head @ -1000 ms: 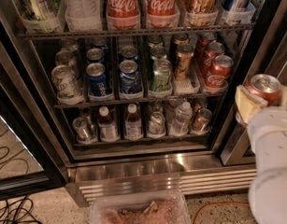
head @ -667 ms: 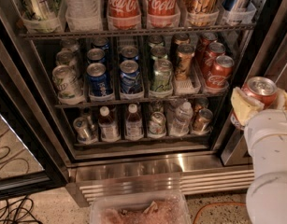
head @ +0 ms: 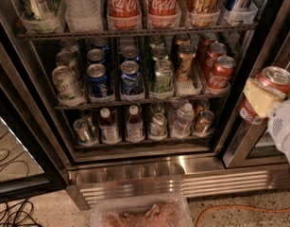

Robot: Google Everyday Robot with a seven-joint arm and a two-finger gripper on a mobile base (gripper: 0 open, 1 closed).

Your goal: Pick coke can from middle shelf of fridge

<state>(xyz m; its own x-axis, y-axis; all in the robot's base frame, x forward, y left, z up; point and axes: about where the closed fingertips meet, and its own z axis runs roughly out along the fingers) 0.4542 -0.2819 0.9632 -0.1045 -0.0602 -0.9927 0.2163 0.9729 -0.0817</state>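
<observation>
The gripper [head: 263,97], clamped around the coke can [head: 277,75], holds it outside the fridge [head: 135,167], right of the middle shelf [head: 135,102], so the pick looks nearly done and next needs a steady retreat without tilting.

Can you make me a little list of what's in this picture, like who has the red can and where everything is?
pincer: at the right edge, outside the fridge, shut on the coke can
coke can: red with a silver top, held in the air by the right door frame
middle shelf: rows of small cans, with red cans at its right end
fridge: door open, cans on the rack above, small bottles on the rack below
floor: a clear tub in front of the fridge
</observation>
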